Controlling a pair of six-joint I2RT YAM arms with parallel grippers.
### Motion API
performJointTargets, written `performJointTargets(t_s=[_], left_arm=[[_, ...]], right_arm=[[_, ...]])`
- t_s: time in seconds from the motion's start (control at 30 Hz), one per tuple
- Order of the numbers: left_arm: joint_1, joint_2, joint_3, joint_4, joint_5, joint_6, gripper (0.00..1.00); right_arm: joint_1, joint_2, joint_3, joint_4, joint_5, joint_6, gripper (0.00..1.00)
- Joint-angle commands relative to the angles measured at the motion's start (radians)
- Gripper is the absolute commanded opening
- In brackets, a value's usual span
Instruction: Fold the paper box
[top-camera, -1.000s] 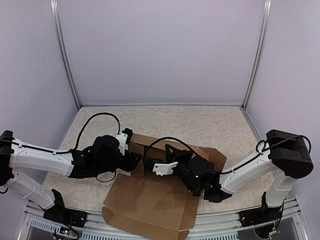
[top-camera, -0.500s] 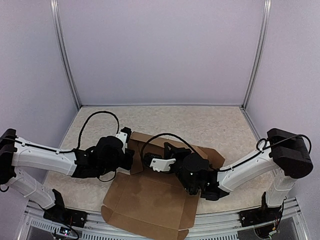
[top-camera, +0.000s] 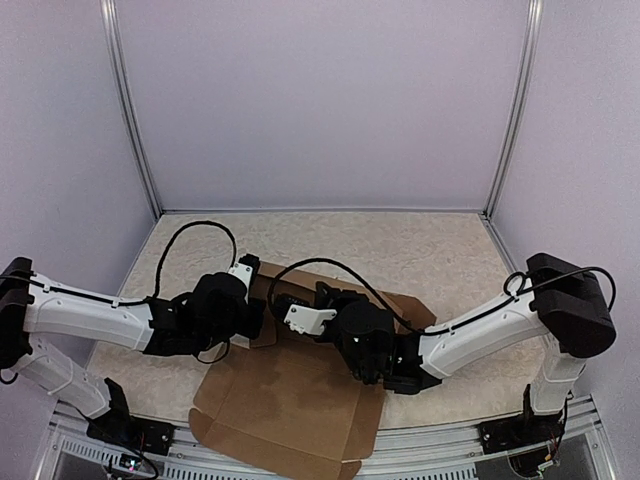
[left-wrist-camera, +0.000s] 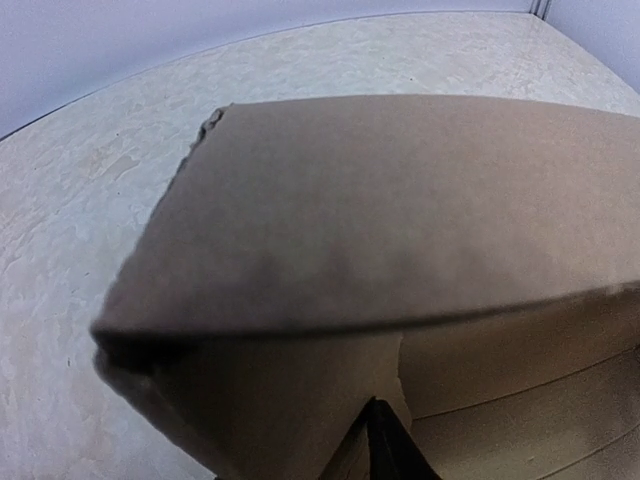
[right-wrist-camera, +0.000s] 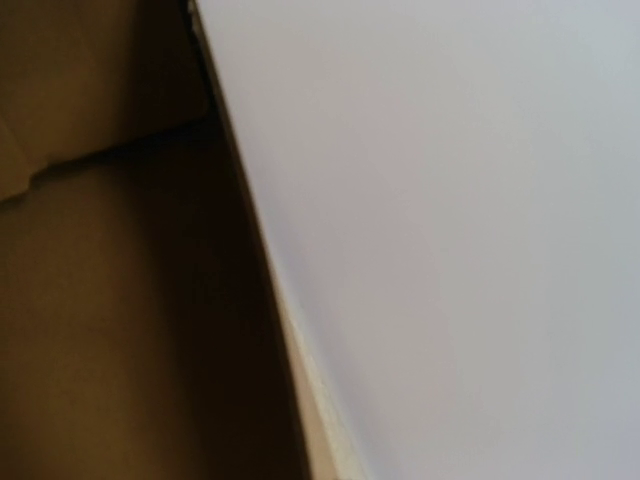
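Cardboard paper box (top-camera: 285, 405) lies under both inward-stretched arms (top-camera: 100, 320).

The plain brown corrugated cardboard paper box (top-camera: 290, 400) is unprinted, its inner folds a darker, shaded brown. The flat worktop (top-camera: 420, 250) is cream with faint mottled marbling. The left arm (top-camera: 85, 318) and right arm (top-camera: 480, 330) are white with black joints. The smooth walls (top-camera: 320, 100) are pale lilac.

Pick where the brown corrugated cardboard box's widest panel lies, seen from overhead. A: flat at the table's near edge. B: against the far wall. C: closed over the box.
A: the brown corrugated cardboard box has its widest panel spread flat at the near edge of the beige marbled table.
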Motion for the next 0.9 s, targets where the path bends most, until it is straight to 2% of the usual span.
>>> performJointTargets(t_s=[0.0,0.07,0.23,0.33,0.63,0.87], left_arm=[[-0.036,-0.011,0.016,0.03,0.134,0.008,0.29],[-0.036,-0.024,-0.003,0.004,0.135,-0.013,0.33],[-0.035,-0.079,-0.055,-0.031,0.146,-0.047,0.53],[-0.037,-0.094,-0.081,-0.019,0.163,-0.069,0.6],[-0.036,-0.161,-0.161,-0.02,0.164,-0.118,0.69],[-0.037,-0.281,-0.184,-0.079,0.198,-0.137,0.74]], right_arm=[[0.015,0.064,0.023,-0.074,-0.09,0.079,0.0],[0.013,0.067,0.022,-0.081,-0.086,0.093,0.0],[0.008,0.072,0.015,-0.086,-0.09,0.138,0.0],[0.007,0.083,0.02,-0.085,-0.095,0.147,0.0],[-0.01,0.075,-0.001,-0.055,-0.084,0.152,0.0],[-0.018,0.088,-0.02,0.013,-0.062,0.078,0.0]])
